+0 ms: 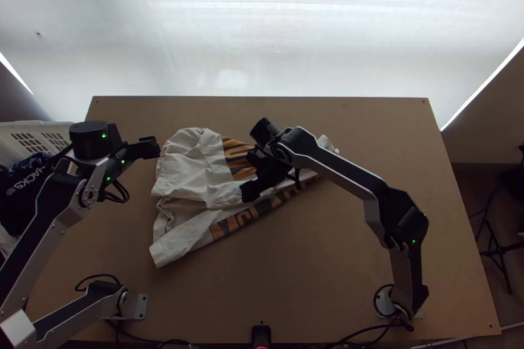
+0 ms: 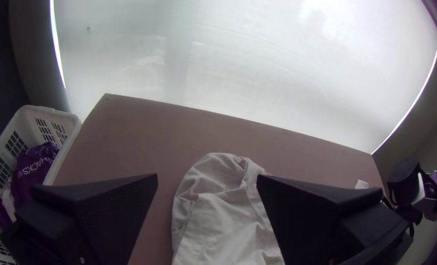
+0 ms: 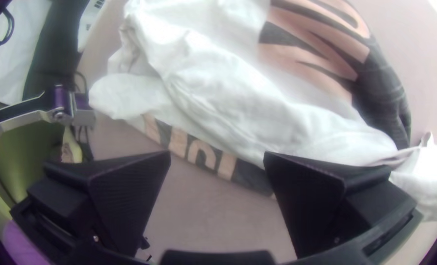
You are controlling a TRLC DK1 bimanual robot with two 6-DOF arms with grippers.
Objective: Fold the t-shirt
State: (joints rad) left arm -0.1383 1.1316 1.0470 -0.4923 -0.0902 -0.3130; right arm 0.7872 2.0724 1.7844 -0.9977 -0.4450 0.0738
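The t-shirt [image 1: 187, 175] is lying bunched and unevenly folded, left of the frame's centre on the table [image 1: 314, 270]. Its loose creases could be leading me to catch one layer only, dragging the rest askew. Its narrower end is pointing upper right, the long axis running from lower left. Over it my right gripper [image 3: 217, 157] is hanging, jaws spread; by its upper-left side my left gripper [image 2: 207, 180] is waiting, also spread.

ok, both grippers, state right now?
Left gripper: jaws open, nothing held, at the left side of the t-shirt.
Right gripper: jaws open, nothing held, over the t-shirt.
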